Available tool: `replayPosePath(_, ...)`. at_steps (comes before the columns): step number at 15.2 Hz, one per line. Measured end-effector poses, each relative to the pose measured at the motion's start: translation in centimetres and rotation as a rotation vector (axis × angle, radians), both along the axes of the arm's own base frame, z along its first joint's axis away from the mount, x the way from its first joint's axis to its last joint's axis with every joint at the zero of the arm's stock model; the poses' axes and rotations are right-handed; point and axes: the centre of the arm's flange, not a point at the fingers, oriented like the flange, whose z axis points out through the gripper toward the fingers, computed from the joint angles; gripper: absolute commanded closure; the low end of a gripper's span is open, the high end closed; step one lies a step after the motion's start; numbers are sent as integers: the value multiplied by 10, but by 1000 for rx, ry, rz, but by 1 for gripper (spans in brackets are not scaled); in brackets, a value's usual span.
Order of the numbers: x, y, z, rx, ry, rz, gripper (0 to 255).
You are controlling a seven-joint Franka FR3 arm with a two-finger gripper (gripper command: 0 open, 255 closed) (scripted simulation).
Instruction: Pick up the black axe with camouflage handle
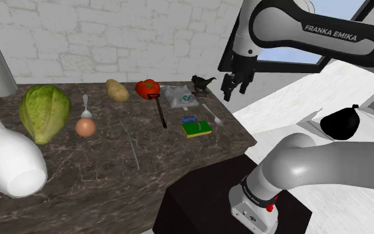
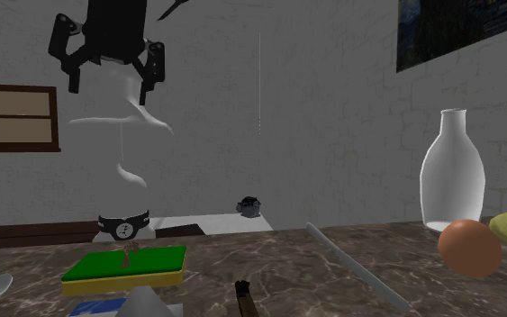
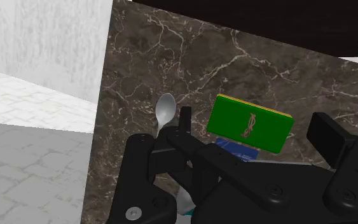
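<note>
The pincer (image 1: 236,88) is being held spread, with nothing between its fingers, high above the far right corner of the table (image 1: 112,166) as the shoulder view gives it. The axe (image 1: 161,112) is lying flat on the table, well apart from the pincer, below it and toward the shoulder view's left. Its head is lying at the far end, just beside a red vegetable (image 1: 147,87). Its dark handle is running from there toward the table's near edge, slanting a little to the shoulder view's right. The pattern on the handle cannot be made out.

Between pincer and axe a crumpled clear bag (image 1: 179,96) is lying. A small dark dinosaur figure (image 1: 201,82) and a spoon (image 1: 213,114) are lying nearer the pincer, and a green-topped pad (image 1: 196,126) is lying near the handle's near end. In the wrist view the spoon and the pad are being looked down upon, so the pincer is being judged to point at that part of the table, not at the axe.

The approach is being judged as not yet begun. The coming move is being judged to call for travel toward the shoulder view's left over the bag, a descent, and a turn of the wrist so that the fingers are set across the handle, not along it. The bag is being noted as the thing most likely to be brushed.
</note>
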Motion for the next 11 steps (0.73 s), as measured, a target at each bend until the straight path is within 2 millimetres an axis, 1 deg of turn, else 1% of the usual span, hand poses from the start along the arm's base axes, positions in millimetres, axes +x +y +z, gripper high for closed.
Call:
replayPosePath(2, 3, 3, -3, 2, -4, -4, 0)
replayPosePath(4, 14, 8, -18, 10, -16, -19, 0)
replayPosePath(8, 46, 28, -50, 30, -51, -55, 0)
replayPosePath(9, 52, 29, -56, 35, -61, -64, 0)
replayPosePath(11, 68, 41, -72, 45, -78, -82, 0)
